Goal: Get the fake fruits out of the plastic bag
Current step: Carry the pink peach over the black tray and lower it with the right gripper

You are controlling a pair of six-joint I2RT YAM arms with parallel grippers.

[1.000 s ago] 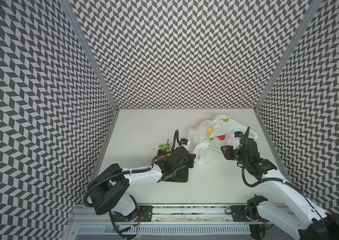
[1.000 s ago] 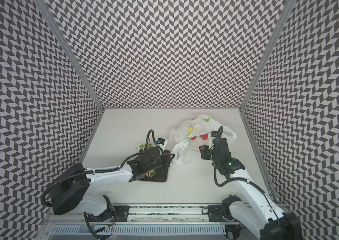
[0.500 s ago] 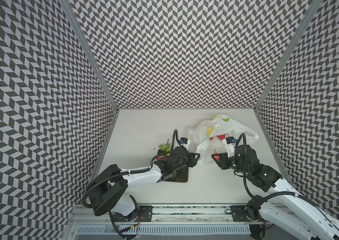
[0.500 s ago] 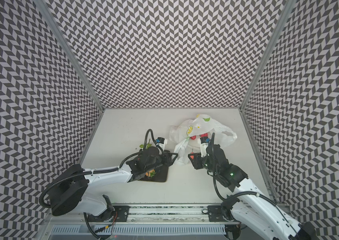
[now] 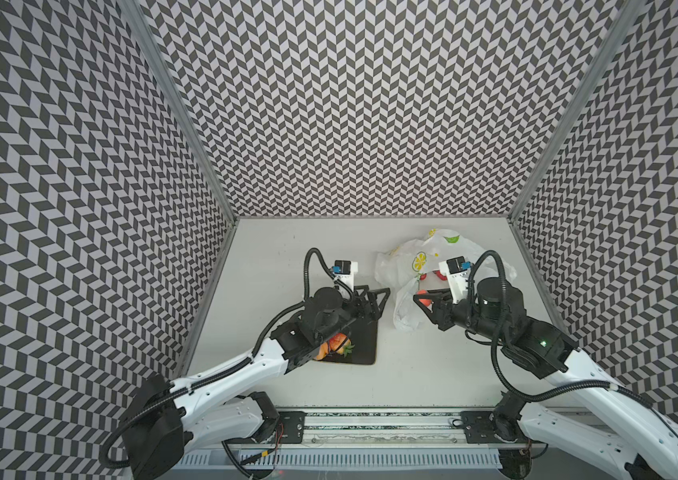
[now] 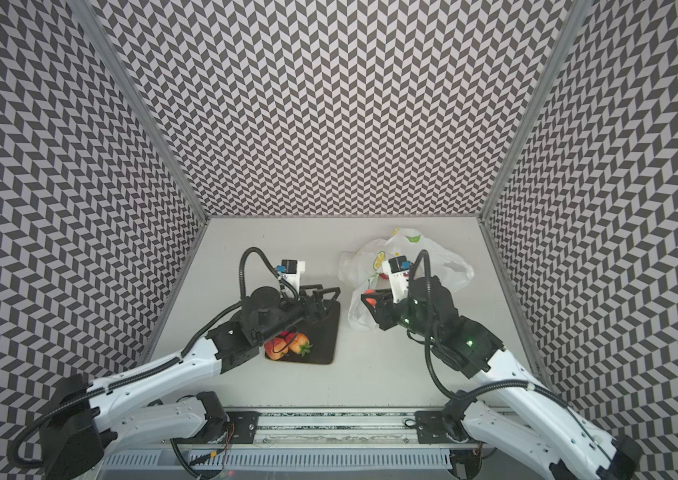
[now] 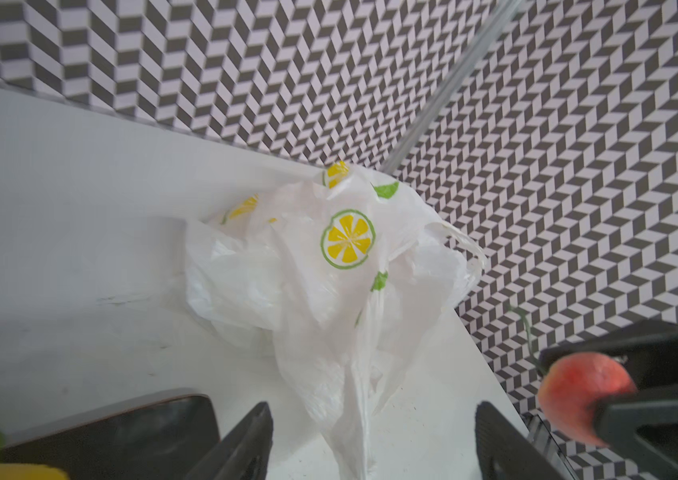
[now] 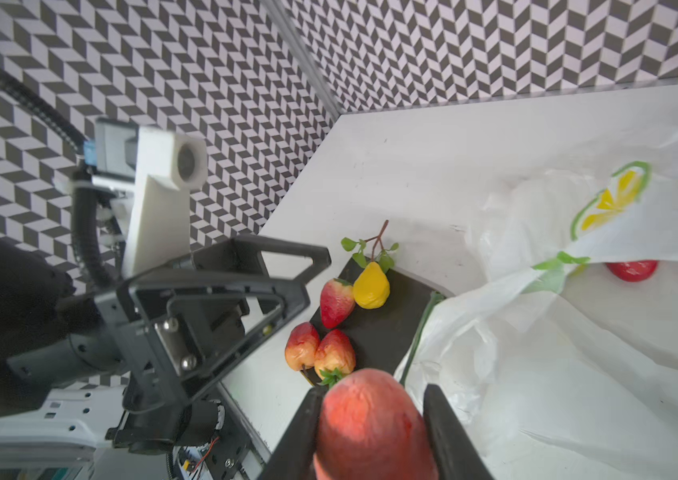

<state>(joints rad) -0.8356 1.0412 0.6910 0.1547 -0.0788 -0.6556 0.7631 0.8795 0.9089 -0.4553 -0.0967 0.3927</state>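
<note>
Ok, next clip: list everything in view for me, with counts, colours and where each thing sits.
plastic bag: one, white with lemon-slice prints, crumpled on the far right of the table.
fruits in the bag: two showing, red, inside its opening; more may be hidden.
dark plate: one, black, square, left of the bag.
fruits on the plate: four showing, one yellow with a leafy twig, one red strawberry, two red-yellow.
held fruit: one, red-orange, clamped beside the bag.
table: one, white.
walls: three, black-and-white chevron, around the table.
left gripper: one, black, open and empty, facing the bag.
right gripper: one, black, shut on the held fruit.
</note>
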